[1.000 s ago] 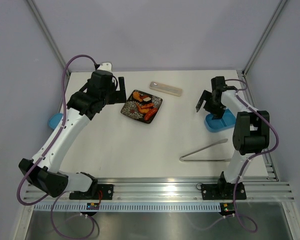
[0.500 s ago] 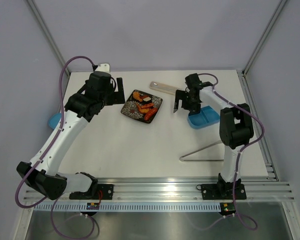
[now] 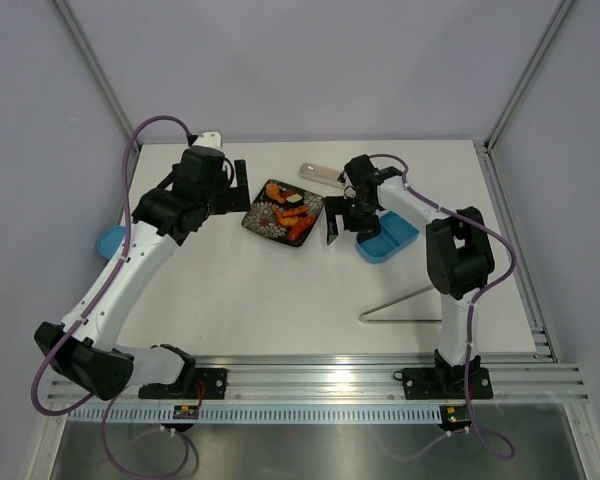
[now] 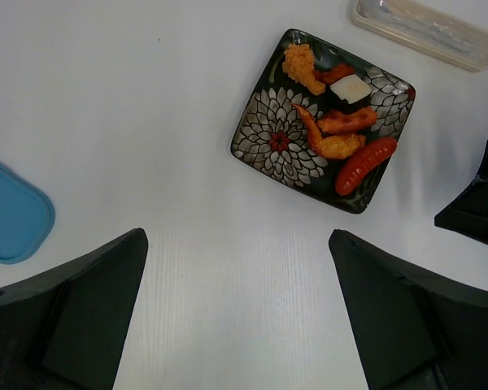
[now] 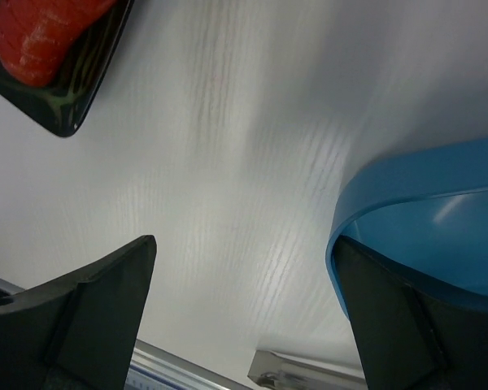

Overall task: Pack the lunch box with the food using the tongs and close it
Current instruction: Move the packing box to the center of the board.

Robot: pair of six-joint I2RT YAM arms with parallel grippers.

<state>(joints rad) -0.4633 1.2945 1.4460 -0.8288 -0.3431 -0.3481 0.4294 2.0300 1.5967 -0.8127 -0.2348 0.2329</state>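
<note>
Evidently nothing is packed yet; the food (image 4: 337,134) lies on the black flowered plate (image 4: 278,140) at upper centre of the top view, a red sausage (image 4: 364,162) nearest its lower right rim; the lunch box (image 3: 388,238) sits open to the right of the plate, its lid (image 4: 8,215) far off at the left edge of the surface (image 3: 240,290); the tongs (image 3: 408,303) lie flat at lower right, untouched and well apart from the plate; a translucent case (image 4: 427,32) rests above it.

The left gripper (image 4: 236,240) hovers by the plate's upper left corner, fingers spread wide and holding nothing; the right gripper (image 5: 242,242) is low between plate and box, fingers likewise wide apart and gripping nothing, though the box's wall lies against the right-hand finger; whether it is hooked I cannot tell.

Likely trouble: the light box could tip or skid should that finger catch its rim; the other finger, near the plate's corner, might jostle the food; the thin tongs, flat on the surface, may slip a pinch.
</note>
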